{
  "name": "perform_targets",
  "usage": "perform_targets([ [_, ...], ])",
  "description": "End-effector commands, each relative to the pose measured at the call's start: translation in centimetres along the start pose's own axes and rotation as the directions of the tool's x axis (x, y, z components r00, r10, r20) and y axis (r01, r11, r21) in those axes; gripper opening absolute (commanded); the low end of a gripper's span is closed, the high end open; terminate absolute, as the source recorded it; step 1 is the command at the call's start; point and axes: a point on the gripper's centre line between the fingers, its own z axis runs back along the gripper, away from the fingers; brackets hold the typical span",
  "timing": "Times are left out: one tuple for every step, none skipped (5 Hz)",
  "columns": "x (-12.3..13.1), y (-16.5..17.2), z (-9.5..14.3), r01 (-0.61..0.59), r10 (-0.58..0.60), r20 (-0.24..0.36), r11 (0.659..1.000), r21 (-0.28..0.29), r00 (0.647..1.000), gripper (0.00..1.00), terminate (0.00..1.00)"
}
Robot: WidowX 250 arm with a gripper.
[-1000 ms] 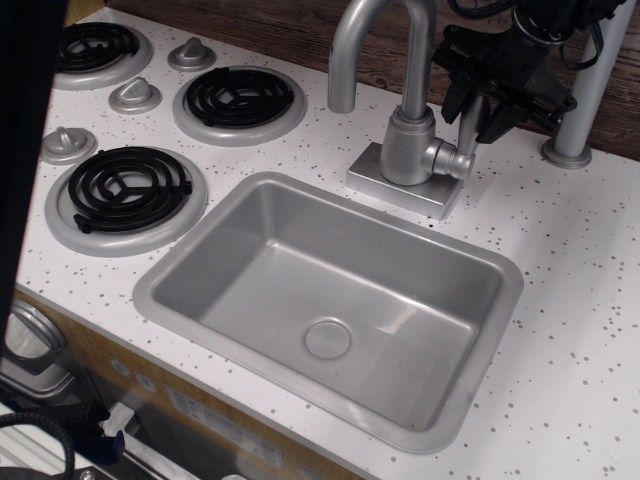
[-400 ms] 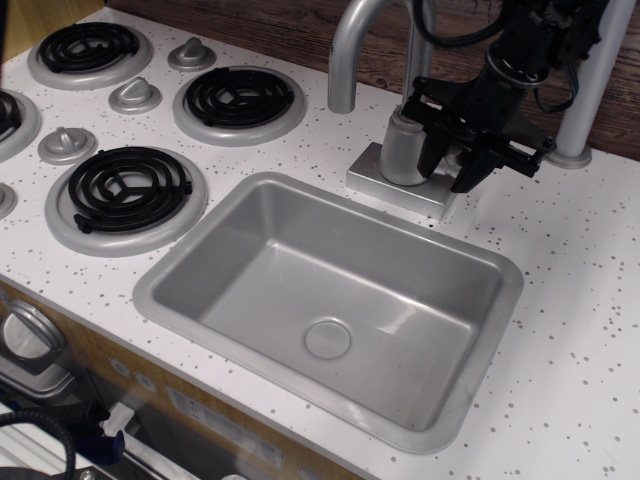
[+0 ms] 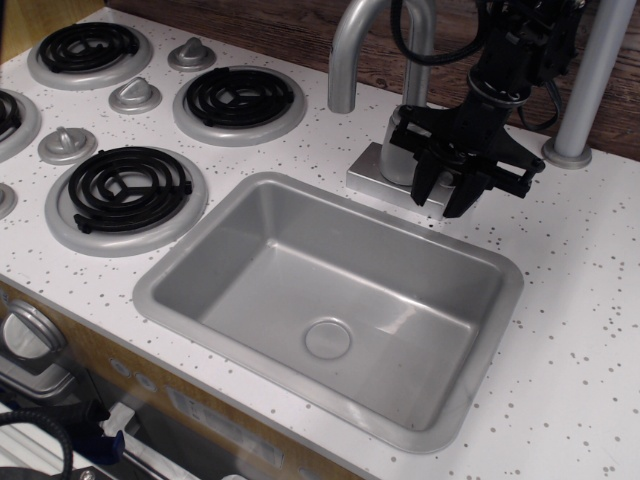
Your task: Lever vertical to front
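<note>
The faucet's cylindrical body (image 3: pixel 398 150) stands on its square base (image 3: pixel 372 178) behind the sink, with the gooseneck spout (image 3: pixel 345 55) rising above it. My black gripper (image 3: pixel 445 192) hangs low at the body's right side, over the base's front right corner, with its fingers (image 3: pixel 426 183) pointing down. The lever (image 3: pixel 446 176) shows only as a grey sliver between the two fingers. The fingers sit close on either side of it. The rest of the lever and its stub are hidden behind the gripper.
The grey sink (image 3: pixel 250 195) lies just in front of the gripper. A silver pole (image 3: pixel 590 80) with a round base stands to the right at the back. Stove burners (image 3: pixel 238 98) and knobs (image 3: pixel 134 95) lie to the left. A wooden wall runs behind.
The gripper has moved down, left and toward the front, from high beside the upright lever to low beside the faucet base. The lever went with it and is now mostly hidden.
</note>
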Motion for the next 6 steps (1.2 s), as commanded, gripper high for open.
perform_targets([
  [0.1, -1.0, -0.5, 0.025, -0.024, 0.026, 0.998, -0.057, 0.999, 0.00, 0.00],
  [0.1, -1.0, -0.9, 0.026, -0.025, 0.024, 0.997, -0.067, 0.999, 0.00, 0.00],
  [0.2, -0.9, -1.0, 0.028, -0.026, 0.023, 0.997, -0.071, 0.999, 0.00, 0.00],
  [0.0, -1.0, 0.3, 0.013, -0.013, -0.006, 0.999, -0.032, 1.000, 1.00, 0.00],
  [-0.7, -0.8, 1.8, 0.000, 0.000, -0.036, 1.000, 0.005, 0.999, 1.00, 0.00],
  [-1.9, -0.6, 3.6, -0.029, 0.031, -0.027, 0.998, 0.059, 0.999, 1.00, 0.00],
])
